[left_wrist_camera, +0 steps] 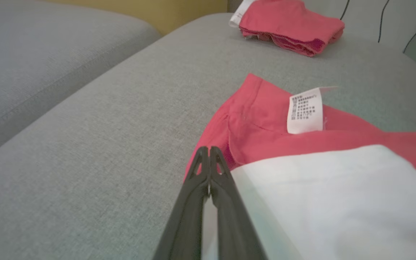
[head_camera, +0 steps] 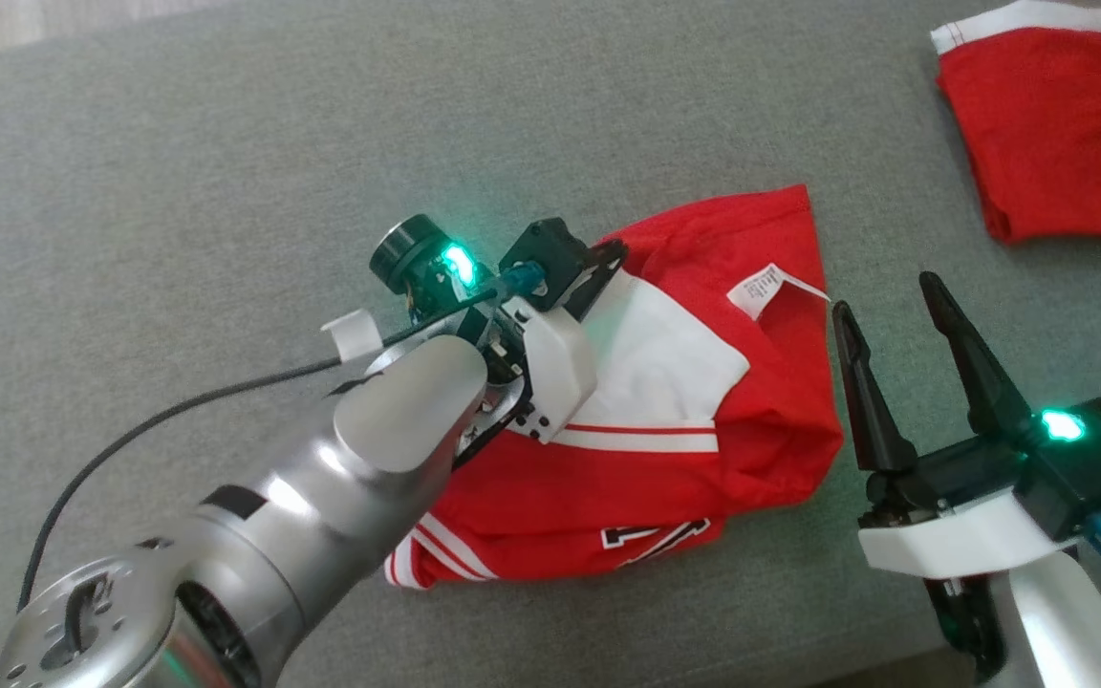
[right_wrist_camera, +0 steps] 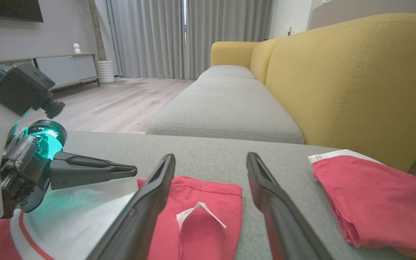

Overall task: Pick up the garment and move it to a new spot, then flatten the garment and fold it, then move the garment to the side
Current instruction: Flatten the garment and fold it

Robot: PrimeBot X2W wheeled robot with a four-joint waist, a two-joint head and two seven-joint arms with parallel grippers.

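The left pincer (left_wrist_camera: 208, 153) is clenched at the far left edge of the red-and-white garment (head_camera: 761, 420); whether it has caught cloth I cannot tell. The garment lies crumpled on the grey sofa cushion (head_camera: 226, 172), its long axis slanting from near left to far right. The right pincer (head_camera: 885, 298) stands released just beside the garment's right edge.

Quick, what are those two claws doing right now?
Left gripper: closed at the red-and-white jersey's edge; whether it pinches cloth cannot be told.
Right gripper: open, holding nothing.
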